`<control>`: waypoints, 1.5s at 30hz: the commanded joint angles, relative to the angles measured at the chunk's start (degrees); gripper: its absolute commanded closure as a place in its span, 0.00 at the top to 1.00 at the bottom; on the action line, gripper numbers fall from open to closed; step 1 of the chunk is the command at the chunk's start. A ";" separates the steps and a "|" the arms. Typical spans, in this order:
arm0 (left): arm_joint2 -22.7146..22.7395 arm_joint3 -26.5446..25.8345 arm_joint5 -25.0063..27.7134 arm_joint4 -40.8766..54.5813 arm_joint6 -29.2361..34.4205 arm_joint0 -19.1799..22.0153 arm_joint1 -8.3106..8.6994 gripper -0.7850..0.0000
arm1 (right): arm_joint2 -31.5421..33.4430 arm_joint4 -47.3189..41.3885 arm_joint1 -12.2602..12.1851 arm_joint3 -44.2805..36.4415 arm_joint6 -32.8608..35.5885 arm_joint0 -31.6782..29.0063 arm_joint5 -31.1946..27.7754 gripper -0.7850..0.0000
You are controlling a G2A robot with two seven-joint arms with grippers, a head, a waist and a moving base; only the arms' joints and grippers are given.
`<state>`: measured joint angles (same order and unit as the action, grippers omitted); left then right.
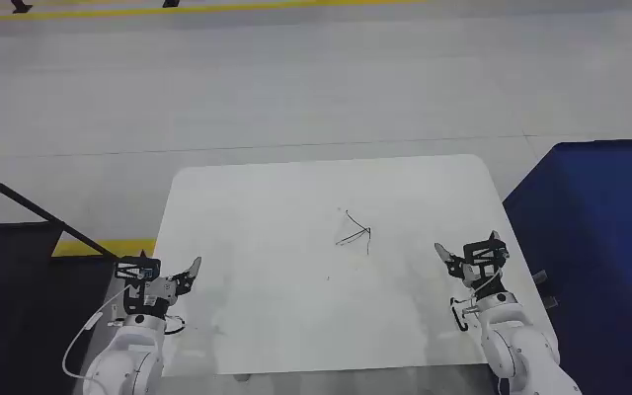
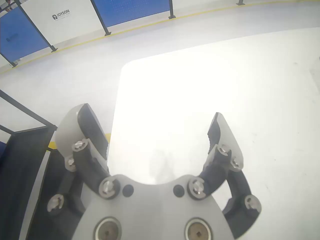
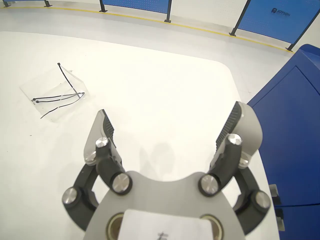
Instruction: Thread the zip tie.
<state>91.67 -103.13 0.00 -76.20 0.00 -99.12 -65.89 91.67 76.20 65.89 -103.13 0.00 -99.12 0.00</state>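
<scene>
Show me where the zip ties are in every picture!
Top view: zip ties midway across the table, nearer its far edge.
Right wrist view: zip ties on a clear sheet, beyond the open right gripper.
Left wrist view: camera faces the table's far left corner instead.
Shared landmark: the table's rounded far corners.

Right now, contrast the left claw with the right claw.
The left grey-and-black metal claw hangs at the white table's left edge by a black barrier; the right grey-and-black metal claw at its right edge by a blue cabinet. The black zip ties lie nearer the right claw than the left. Both are open and empty.
</scene>
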 commanded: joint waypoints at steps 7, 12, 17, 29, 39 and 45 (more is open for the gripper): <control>0.00 0.00 0.00 0.00 0.00 0.00 0.00 1.00 | 0.00 0.00 0.00 0.00 0.00 0.00 0.00 1.00; 0.00 0.00 0.00 0.00 0.00 0.00 0.00 1.00 | 0.00 0.00 0.00 0.00 0.00 0.00 0.00 1.00; 0.00 0.00 0.00 0.00 0.00 0.00 0.00 1.00 | 1.30 -1.85 -0.37 -2.08 5.10 2.49 -6.07 1.00; 0.00 0.00 0.00 0.00 0.00 0.00 0.00 1.00 | -4.15 -34.30 -1.50 6.82 52.76 29.74 -27.80 1.00; 0.00 0.00 0.00 0.00 0.00 0.00 0.00 1.00 | -5.43 -42.17 -1.43 8.94 54.80 29.33 -31.47 1.00; 0.00 0.00 0.00 0.00 0.00 0.00 0.00 1.00 | -9.85 -36.49 -1.82 16.06 61.49 41.68 -29.83 1.00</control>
<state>91.67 -103.13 0.00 -76.20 0.00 -99.12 -65.89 84.24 30.59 63.95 -87.91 61.60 -59.92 -30.92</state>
